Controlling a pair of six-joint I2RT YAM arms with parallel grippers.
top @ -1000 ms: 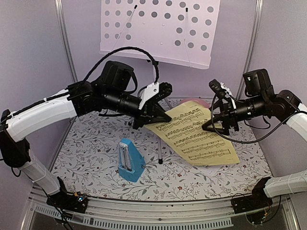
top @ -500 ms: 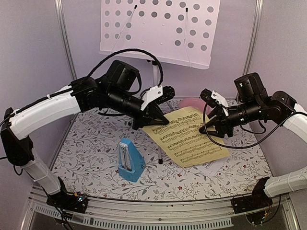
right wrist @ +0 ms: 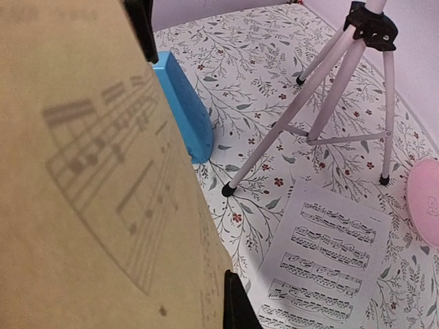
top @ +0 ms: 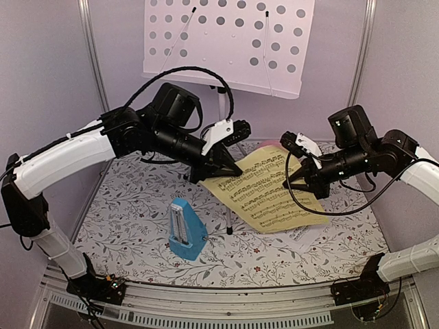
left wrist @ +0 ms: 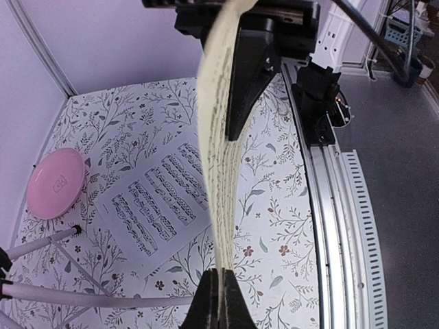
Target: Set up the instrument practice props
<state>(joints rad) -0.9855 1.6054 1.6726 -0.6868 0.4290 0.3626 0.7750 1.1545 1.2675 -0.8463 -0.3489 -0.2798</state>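
The yellow sheet of music [top: 271, 192] hangs above the table between both arms. My left gripper [top: 230, 171] is shut on its left corner. In the left wrist view the yellow sheet [left wrist: 223, 137] runs edge-on away from that gripper [left wrist: 223, 291]. My right gripper [top: 293, 181] is shut on the sheet's right edge. In the right wrist view the yellow sheet [right wrist: 89, 171] fills the left side and hides one finger of that gripper [right wrist: 223, 298]. The white sheet [right wrist: 326, 260] lies flat on the cloth. The blue metronome [top: 186, 229] stands at front left. The perforated music stand [top: 226, 41] rises at the back on its tripod legs [right wrist: 322, 89].
A pink round plate [left wrist: 56, 183] lies on the flowered cloth near the back right, beyond the white sheet [left wrist: 158, 199]. One tripod leg [top: 228, 219] reaches down to the cloth under the yellow sheet. The metal rail [top: 219, 305] runs along the near edge.
My right gripper has closed on the yellow sheet's right edge and moved down. The sheet has shifted left and bowed between the two grippers. The left gripper kept its hold.
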